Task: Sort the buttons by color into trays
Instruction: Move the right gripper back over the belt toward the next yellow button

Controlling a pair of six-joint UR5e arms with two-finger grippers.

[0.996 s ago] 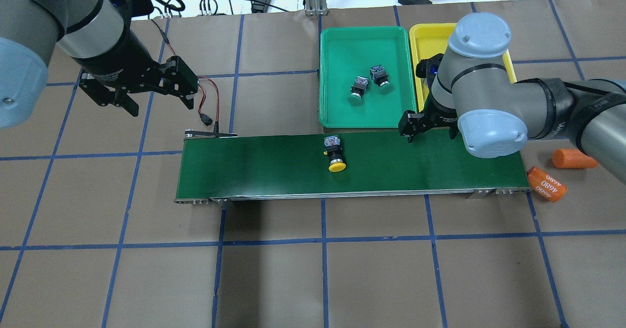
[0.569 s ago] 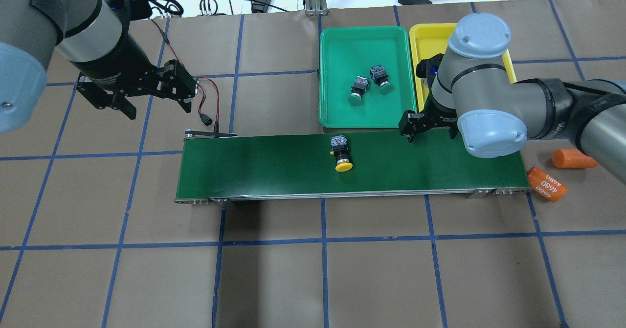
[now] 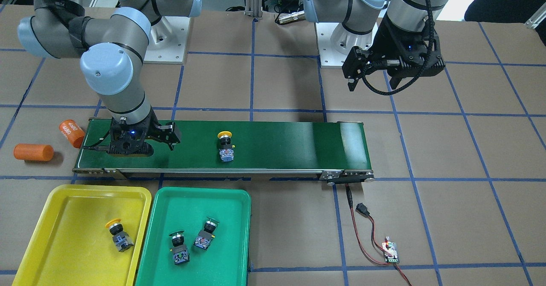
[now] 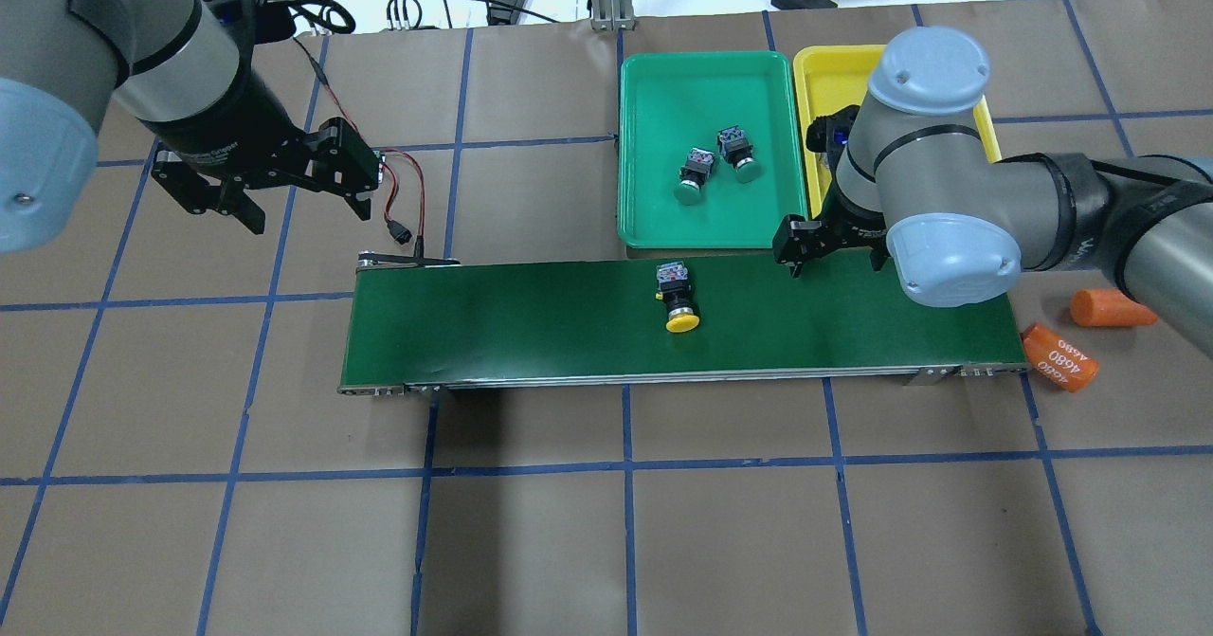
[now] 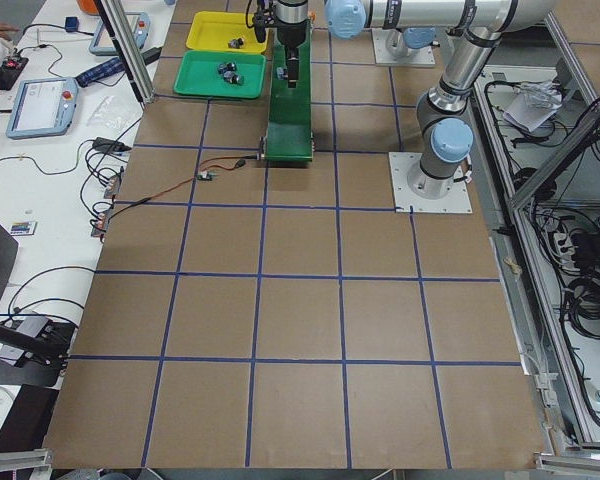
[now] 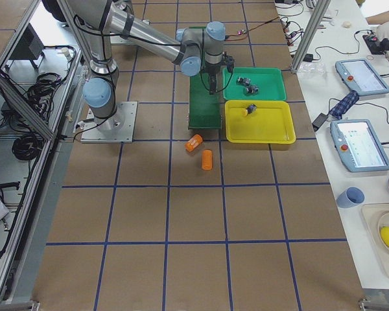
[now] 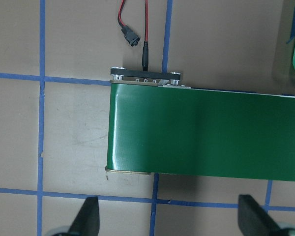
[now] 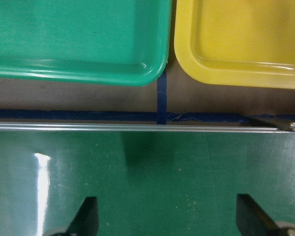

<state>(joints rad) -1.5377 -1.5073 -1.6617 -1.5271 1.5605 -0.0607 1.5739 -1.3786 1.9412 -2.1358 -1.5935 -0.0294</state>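
Brown papered table (image 4: 625,541) with a blue tape grid. A long dark-green conveyor belt (image 4: 531,323) lies across it. Yellow tray (image 3: 51,243) and green tray (image 3: 222,205) sit side by side, just off the belt's far edge at the robot's right end.

Right gripper (image 8: 168,216) hovers low over that end of the belt, fingers spread apart, nothing between them. Left gripper (image 4: 308,211) hangs above the table near the belt's other end, fingers also apart and empty.

One yellow button (image 4: 677,306) lies on its side on the belt, cap toward the robot, near mid-belt and apart from the right gripper. A second yellow button (image 3: 118,235) lies in the yellow tray. Two green buttons (image 3: 179,247) (image 3: 206,234) lie close together in the green tray.

Two orange cylinders (image 3: 33,152) (image 3: 71,133) lie off the belt's right end. A small circuit board (image 3: 390,252) with red-black wires sits by the left end.
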